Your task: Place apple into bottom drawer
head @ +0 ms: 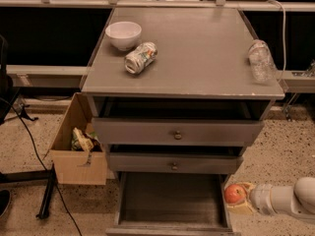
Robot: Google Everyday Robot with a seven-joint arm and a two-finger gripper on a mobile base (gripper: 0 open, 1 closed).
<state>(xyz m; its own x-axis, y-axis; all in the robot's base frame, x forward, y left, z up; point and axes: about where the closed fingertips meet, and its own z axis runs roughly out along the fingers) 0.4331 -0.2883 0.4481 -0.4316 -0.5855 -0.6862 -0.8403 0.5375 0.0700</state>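
The red-orange apple (235,193) is held in my gripper (239,199) at the lower right, just beside the right wall of the bottom drawer (171,200). The gripper's pale fingers (243,208) are shut on the apple; the white arm reaches in from the right edge. The bottom drawer is pulled out, a wide shallow tray with a dark grey inside and nothing visible in it. The apple is level with the drawer's right rim, outside it.
Two knobbed drawers (177,134) above are slightly ajar. On the cabinet top (197,58) stand a white bowl (123,34), a crushed can (140,57) and a clear plastic bottle (259,59). A cardboard box (78,141) with trash stands on the floor at the left, with cables nearby.
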